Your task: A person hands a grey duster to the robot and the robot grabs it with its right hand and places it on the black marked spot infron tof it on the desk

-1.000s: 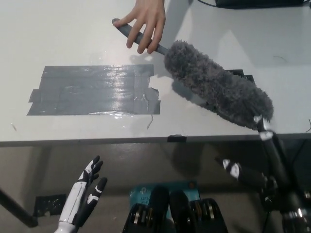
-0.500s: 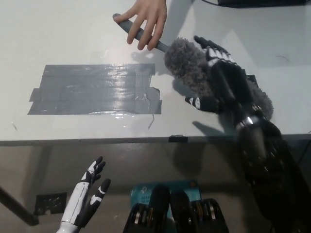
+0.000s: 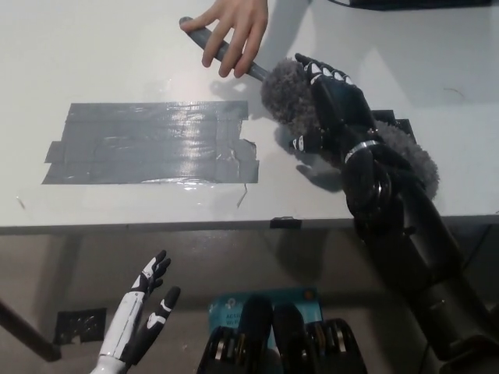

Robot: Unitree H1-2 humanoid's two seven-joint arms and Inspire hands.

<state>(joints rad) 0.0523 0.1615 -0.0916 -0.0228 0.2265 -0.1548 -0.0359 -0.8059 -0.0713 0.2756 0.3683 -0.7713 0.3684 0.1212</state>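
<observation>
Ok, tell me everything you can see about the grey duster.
The grey duster has a fluffy grey head, seemingly soft fibre, and a smooth grey handle. It lies slantwise over the white desk, right of the taped patch. A person's hand holds the handle at upper left; the black right hand lies across the head, covering its middle. The lower right end shows beyond the arm.

Right arm: I see it reaching from five o'clock toward one o'clock.
Right hand (image 3: pixel 331 105): palm down, fingers open, grip unclear.
Left hand (image 3: pixel 140 315): resting low at seven o'clock, fingers spread, empty.
</observation>
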